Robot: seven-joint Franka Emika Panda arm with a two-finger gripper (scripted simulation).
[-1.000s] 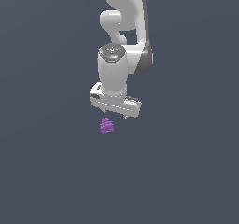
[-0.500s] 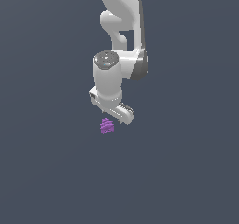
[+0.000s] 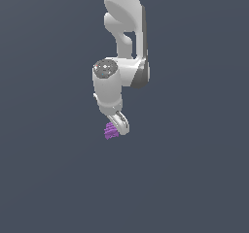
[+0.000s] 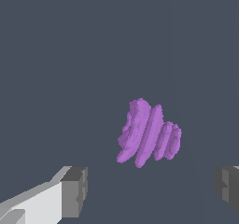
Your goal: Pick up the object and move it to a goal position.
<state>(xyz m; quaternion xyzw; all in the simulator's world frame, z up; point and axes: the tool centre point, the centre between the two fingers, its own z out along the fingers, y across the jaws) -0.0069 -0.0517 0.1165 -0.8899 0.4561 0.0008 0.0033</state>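
Exterior view: the white arm (image 3: 124, 38) comes down from the top of the picture, and the gripper (image 3: 118, 124) is seen almost edge-on, so its two fingers overlap and the gap between them cannot be read here.
Wrist view: two grey fingertips (image 4: 74, 192) stand far apart at the two sides of the picture, with bare floor between them; this opening shows only in this view.
Gripper state: released, the jaws spread wide and holding nothing.
Object, exterior view: the purple object (image 3: 111, 131) lies on the floor just beside the gripper's tip, on the exterior view's left of it; whether they touch I cannot tell.
Object, wrist view: the object (image 4: 149, 133) shows several parallel ridges like stacked tiers, a detail also visible from outside. It sits beyond the line between the fingertips, about midway from one finger to the other, and no pad touches it.
Surface: a flat, plain dark grey-blue floor (image 3: 194, 178), without marks or edges.
Room: the same grey-blue fills the whole background; no wall or border is visible.
Change from earlier: one second ago the gripper's bar was seen broadside above the object; now the wrist has turned, the gripper is lower and shows its narrow side. The object stays at the same place.
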